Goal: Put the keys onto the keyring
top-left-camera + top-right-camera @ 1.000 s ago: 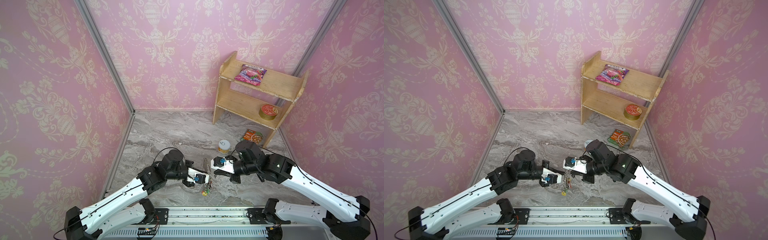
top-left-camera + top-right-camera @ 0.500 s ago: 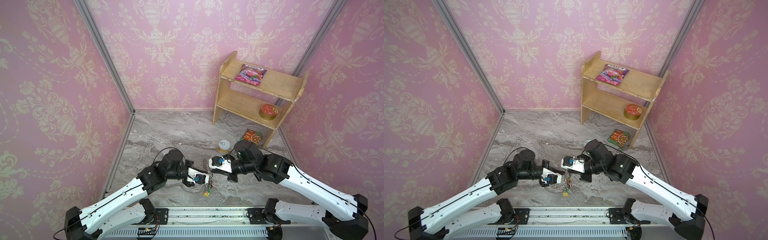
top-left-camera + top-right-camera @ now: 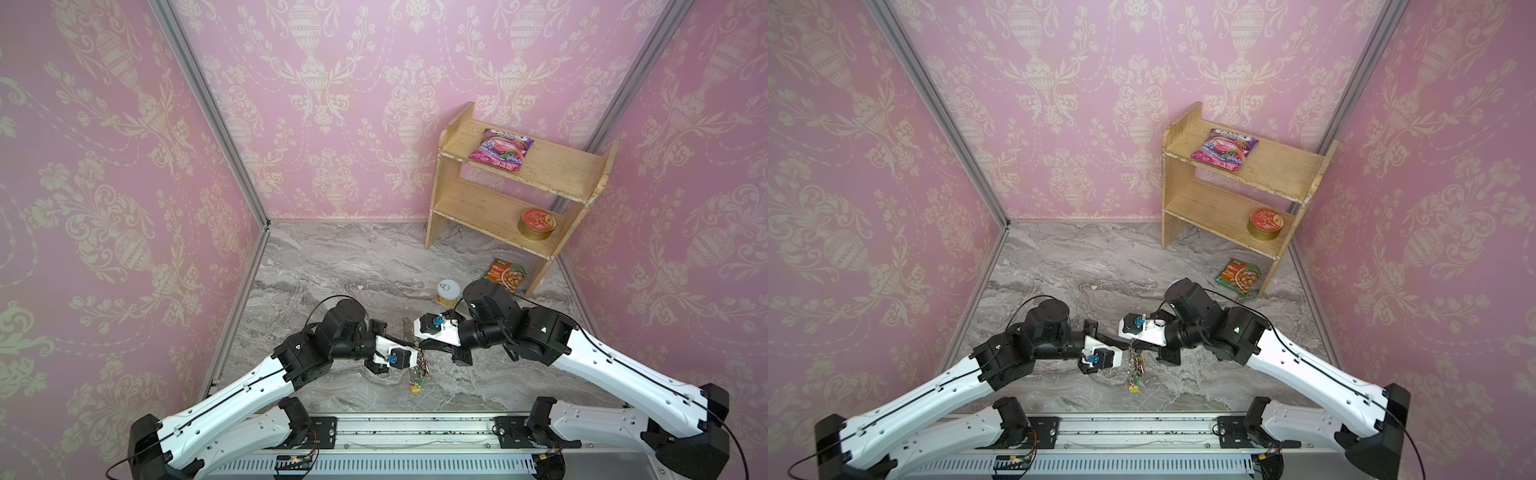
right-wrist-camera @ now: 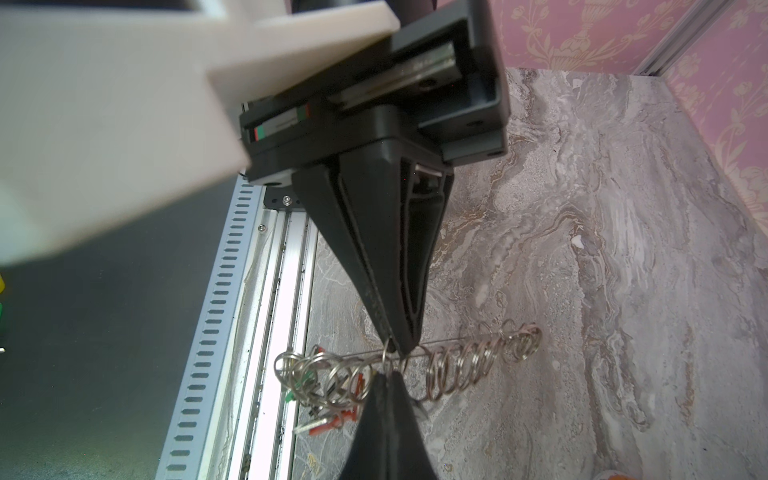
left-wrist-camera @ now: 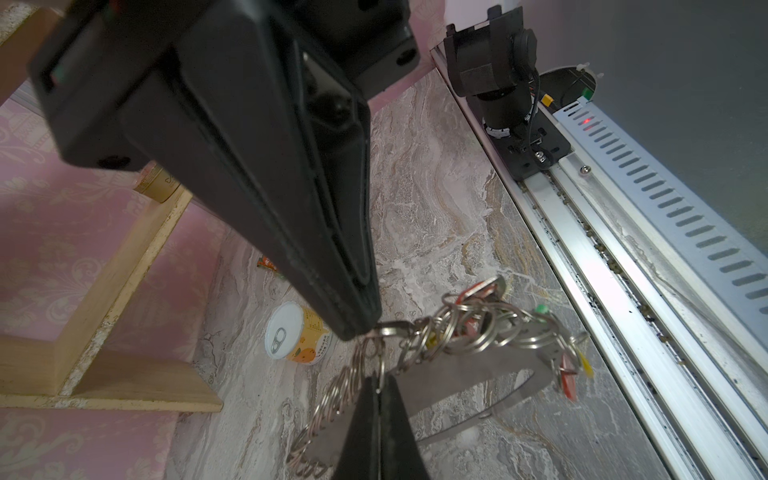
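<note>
1. The keyring (image 5: 478, 376) should handle light but floppy. Its flat loop is stiff, but the slippery rings (image 4: 478, 361) swing loose, so pinch a single ring near the loop.
2. It is silvery, with red, yellow and green tags (image 3: 414, 388) dangling.
3. It hangs above the bench (image 3: 353, 270), between the arms.
4. The left pincer (image 5: 378, 388) and right pincer (image 5: 360, 331) are each clamped tight on a ring.
5. The black key cannot be made out.
</note>
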